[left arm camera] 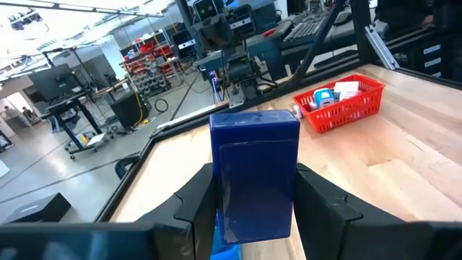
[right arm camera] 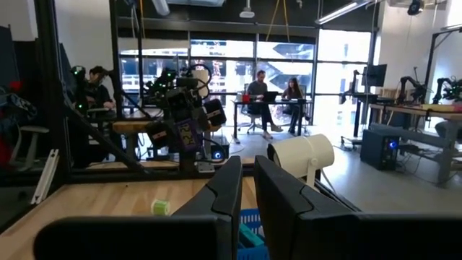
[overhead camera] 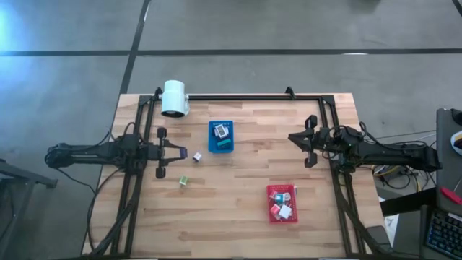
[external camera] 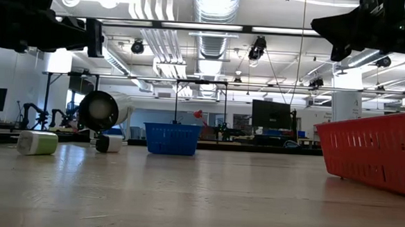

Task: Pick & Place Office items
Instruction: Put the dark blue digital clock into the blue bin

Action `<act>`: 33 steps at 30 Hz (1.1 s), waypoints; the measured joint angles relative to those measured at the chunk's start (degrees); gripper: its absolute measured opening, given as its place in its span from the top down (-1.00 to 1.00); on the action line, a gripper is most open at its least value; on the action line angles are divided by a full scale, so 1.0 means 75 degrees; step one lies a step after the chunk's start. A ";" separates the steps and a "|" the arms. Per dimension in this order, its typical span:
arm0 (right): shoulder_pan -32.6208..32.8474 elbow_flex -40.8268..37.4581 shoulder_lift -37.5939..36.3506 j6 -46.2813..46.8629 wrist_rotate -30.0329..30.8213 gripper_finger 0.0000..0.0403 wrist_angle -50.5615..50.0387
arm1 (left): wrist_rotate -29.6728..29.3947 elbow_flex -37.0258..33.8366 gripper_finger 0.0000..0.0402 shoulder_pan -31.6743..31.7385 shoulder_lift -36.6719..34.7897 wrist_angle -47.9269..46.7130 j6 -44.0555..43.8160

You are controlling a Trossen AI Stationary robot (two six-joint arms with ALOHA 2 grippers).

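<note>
Held between the fingers of the left hand (left arm camera: 253, 209) is a dark blue block (left arm camera: 254, 180), seen closest in the left wrist view; the hand is pinched on it above the bench (overhead camera: 238, 209), just left of the blue tray (overhead camera: 221, 145). From above, the same block (overhead camera: 183, 154) is seen at the fingertips, with a small white piece (overhead camera: 195, 156) just beside it, toward the blue tray. A green piece (overhead camera: 183, 180) lies on the bench, nearer the front edge than the blue tray and to its left. Several office items are contained in the blue tray. More items, white, teal and pink-red, are contained in the red tray (overhead camera: 270, 204), which is placed to the front-right of the blue tray. A white cylindrical lamp (overhead camera: 175, 97) is mounted behind and left of the blue tray. The right hand (overhead camera: 306, 139) is held right of the blue tray, well apart from it, with its fingers pressed together and nothing gripped.
</note>
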 joint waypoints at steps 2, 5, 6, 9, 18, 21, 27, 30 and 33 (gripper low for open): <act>0.0000 0.0000 0.0000 0.0000 0.0000 0.83 0.0000 | 0.0003 0.0000 0.28 0.0000 0.0000 -0.0002 0.0003; 0.0000 0.0000 0.0000 0.0000 0.0000 0.83 0.0000 | 0.0006 0.0000 0.28 0.0000 0.0000 -0.0018 0.0000; 0.0000 0.0000 0.0000 0.0000 0.0000 0.83 0.0000 | 0.0010 0.0000 0.28 0.0000 0.0000 -0.0019 -0.0002; 0.0000 -0.0003 0.0000 0.0000 0.0000 0.83 0.0000 | 0.0027 -0.0005 0.28 0.0000 0.0008 0.0345 -0.0264; 0.0000 -0.0006 0.0000 0.0000 0.0000 0.83 0.0001 | -0.1297 0.1236 0.28 0.0000 0.0912 0.0844 -0.1816; 0.0000 -0.0006 0.0000 0.0000 -0.0001 0.83 0.0000 | -0.2062 0.1778 0.28 0.0000 0.1625 0.0783 -0.1927; 0.0000 -0.0006 -0.0006 0.0038 -0.0003 0.83 -0.0047 | -0.2581 0.3435 0.28 0.0186 0.3594 -0.0196 -0.1913; 0.0000 -0.0006 -0.0006 0.0041 -0.0003 0.83 -0.0052 | -0.2585 0.4390 0.28 0.0463 0.4719 -0.0939 -0.1932; 0.0000 -0.0009 -0.0002 0.0046 -0.0008 0.83 -0.0062 | -0.2514 0.5290 0.28 0.0785 0.5776 -0.1811 -0.1938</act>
